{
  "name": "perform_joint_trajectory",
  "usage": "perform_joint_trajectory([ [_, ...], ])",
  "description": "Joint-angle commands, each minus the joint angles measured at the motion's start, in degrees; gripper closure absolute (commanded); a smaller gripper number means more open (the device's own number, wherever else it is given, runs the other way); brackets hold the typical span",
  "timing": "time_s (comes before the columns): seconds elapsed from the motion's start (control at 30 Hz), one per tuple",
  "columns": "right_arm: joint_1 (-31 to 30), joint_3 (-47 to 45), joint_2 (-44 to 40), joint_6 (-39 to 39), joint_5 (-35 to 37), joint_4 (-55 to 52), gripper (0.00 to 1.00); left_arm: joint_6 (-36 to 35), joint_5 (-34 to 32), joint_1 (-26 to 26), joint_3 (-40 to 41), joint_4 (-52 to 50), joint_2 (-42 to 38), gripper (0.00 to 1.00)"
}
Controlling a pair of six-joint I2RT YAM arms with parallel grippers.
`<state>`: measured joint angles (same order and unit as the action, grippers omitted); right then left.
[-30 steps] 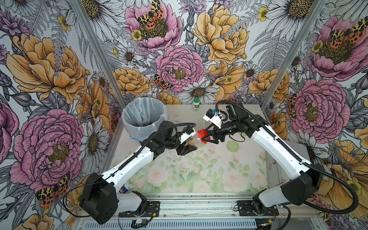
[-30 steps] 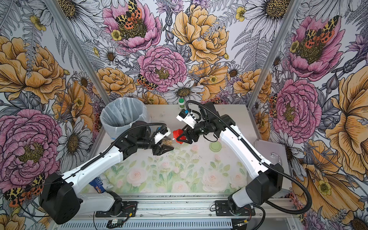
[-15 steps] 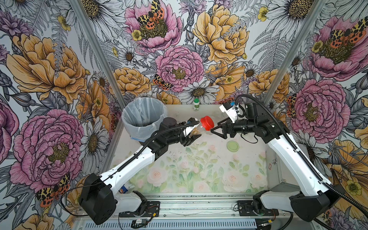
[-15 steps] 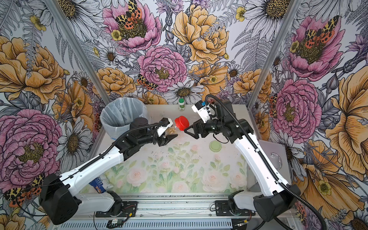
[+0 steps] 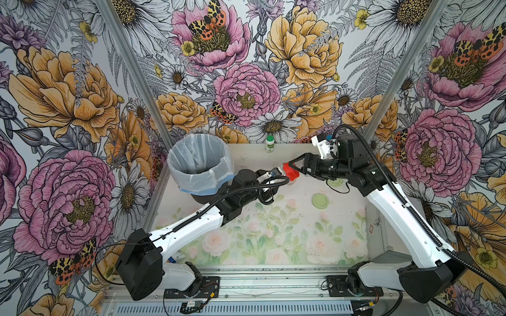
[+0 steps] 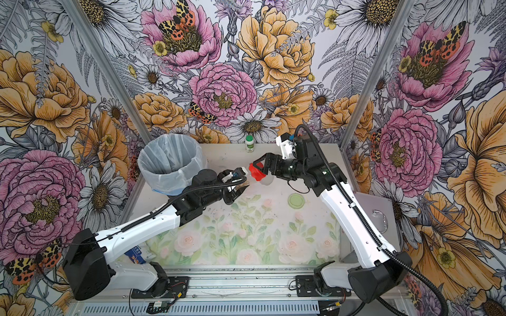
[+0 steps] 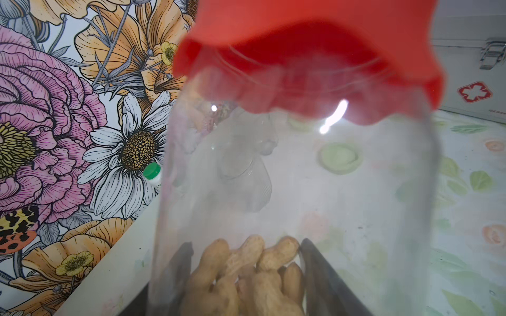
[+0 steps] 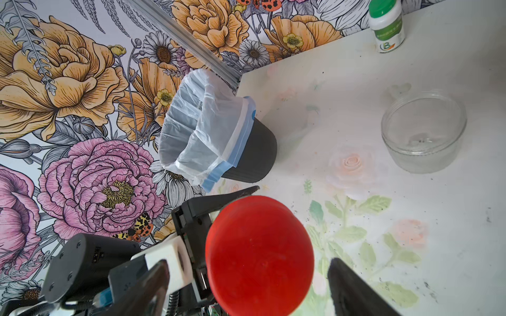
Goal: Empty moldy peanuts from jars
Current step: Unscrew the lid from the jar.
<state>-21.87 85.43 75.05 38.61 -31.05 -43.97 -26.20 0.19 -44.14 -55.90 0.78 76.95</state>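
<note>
Beside the bin (image 5: 203,181), the left tool (image 6: 239,191) grips the red-lidded jar (image 7: 301,191) of moldy peanuts (image 7: 246,269). The right tool (image 8: 247,262) gapes wide around its lid (image 8: 260,254).

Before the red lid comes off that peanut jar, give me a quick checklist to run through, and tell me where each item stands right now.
1. Left pincer clamped on the red-lidded jar: ok, its fingers are shut on the glass.
2. Right pincer open around the red lid: ok, a gap shows on each side.
3. Lid already loosened: cannot tell; it sits on the jar's mouth.
4. Moldy peanuts contained: ok, heaped inside the jar at the left pincer's end.
5. Lined bin upright and open: ok.
6. Jar above the bin for tipping: not ok; it is held beside the bin, not over it.
</note>
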Motion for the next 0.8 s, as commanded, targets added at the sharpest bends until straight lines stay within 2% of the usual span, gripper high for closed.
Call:
perform_joint_trajectory([
  [0.0, -0.6, 0.5, 0.5, 1.6, 0.9, 1.4, 0.09, -0.9, -1.6, -0.4, -1.3, 3.4, 0.0, 0.72],
  [0.3, -1.4, 0.8, 2.5, 0.7, 1.7, 1.4, 0.11, -1.0, -1.7, -0.6, -1.3, 3.4, -0.7, 0.72],
  [0.57, -2.2, 1.6, 3.4, 0.7, 0.9, 2.0, 0.17, -1.2, -1.9, -0.7, -1.4, 3.4, -0.2, 0.72],
  [0.67, -2.4, 1.5, 4.0, 0.4, 0.4, 2.0, 0.22, -1.3, -1.9, -0.7, -1.6, 3.3, -0.1, 0.72],
  [0.77, -2.8, 1.7, 4.7, -1.3, -0.2, 2.0, 0.33, -1.2, -1.7, -0.7, -1.8, 3.3, -0.2, 0.72],
])
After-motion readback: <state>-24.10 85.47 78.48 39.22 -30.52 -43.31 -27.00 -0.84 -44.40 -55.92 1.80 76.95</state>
